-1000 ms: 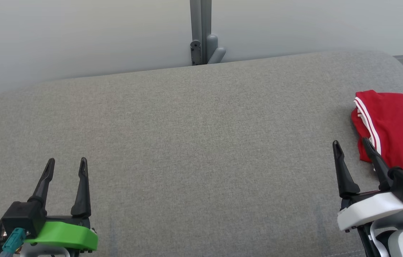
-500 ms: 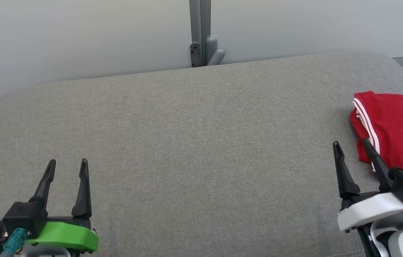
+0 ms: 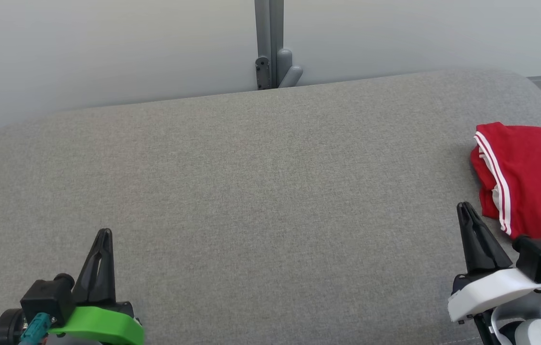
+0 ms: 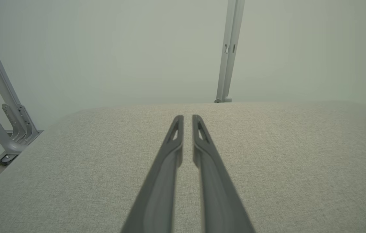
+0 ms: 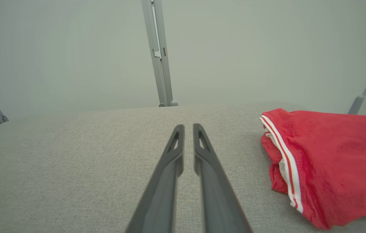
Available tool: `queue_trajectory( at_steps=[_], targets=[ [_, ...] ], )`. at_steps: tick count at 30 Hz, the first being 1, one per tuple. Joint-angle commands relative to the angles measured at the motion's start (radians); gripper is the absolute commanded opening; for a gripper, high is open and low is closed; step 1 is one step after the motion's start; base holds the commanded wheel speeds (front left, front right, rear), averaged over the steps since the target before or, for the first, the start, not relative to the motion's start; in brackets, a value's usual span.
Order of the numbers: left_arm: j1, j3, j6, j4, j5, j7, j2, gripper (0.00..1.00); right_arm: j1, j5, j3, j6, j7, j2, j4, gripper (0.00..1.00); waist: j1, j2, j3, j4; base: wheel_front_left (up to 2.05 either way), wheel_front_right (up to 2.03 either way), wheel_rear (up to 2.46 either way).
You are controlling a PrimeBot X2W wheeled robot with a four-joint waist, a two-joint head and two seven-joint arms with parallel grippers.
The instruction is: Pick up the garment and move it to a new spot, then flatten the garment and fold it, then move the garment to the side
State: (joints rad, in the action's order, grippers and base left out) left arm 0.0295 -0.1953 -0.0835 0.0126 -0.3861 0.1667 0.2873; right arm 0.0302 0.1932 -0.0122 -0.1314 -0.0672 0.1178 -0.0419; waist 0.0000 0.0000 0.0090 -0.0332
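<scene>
Nearest, the left gripper [image 3: 103, 235] sits low over the gray fabric tabletop [image 3: 270, 201], its jaws drawn almost together with only a slit between them, gripping nothing. The right gripper [image 3: 465, 208] has its jaws likewise nearly closed and empty. Just beyond it and to its right, near the tabletop's right edge, lies the crumpled red garment [image 3: 534, 177] with white stripes. A gray post [image 3: 269, 43] stands against the wall behind.

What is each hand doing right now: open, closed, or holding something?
Left hand: closed, fingers almost together, holding nothing.
Right hand: closed, holding nothing; the red garment lies beside it, apart.
</scene>
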Motion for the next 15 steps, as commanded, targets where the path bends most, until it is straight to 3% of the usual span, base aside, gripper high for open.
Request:
queue_trajectory(
  at_steps=[1,15],
  targets=[
    [-0.001,0.005,0.004,-0.009,-0.023,0.001,0.000,0.00,-0.005,0.028,-0.003,0.000,0.005,0.002,-0.005,0.00,0.0000,0.0000,0.000,0.000,0.00,0.00,0.00],
    [0.004,0.019,0.044,0.006,-0.250,0.000,-0.043,0.00,-0.024,0.304,-0.044,0.000,0.073,0.006,0.046,0.00,0.0000,0.0000,-0.001,0.004,0.00,0.00,0.00]
  ],
)
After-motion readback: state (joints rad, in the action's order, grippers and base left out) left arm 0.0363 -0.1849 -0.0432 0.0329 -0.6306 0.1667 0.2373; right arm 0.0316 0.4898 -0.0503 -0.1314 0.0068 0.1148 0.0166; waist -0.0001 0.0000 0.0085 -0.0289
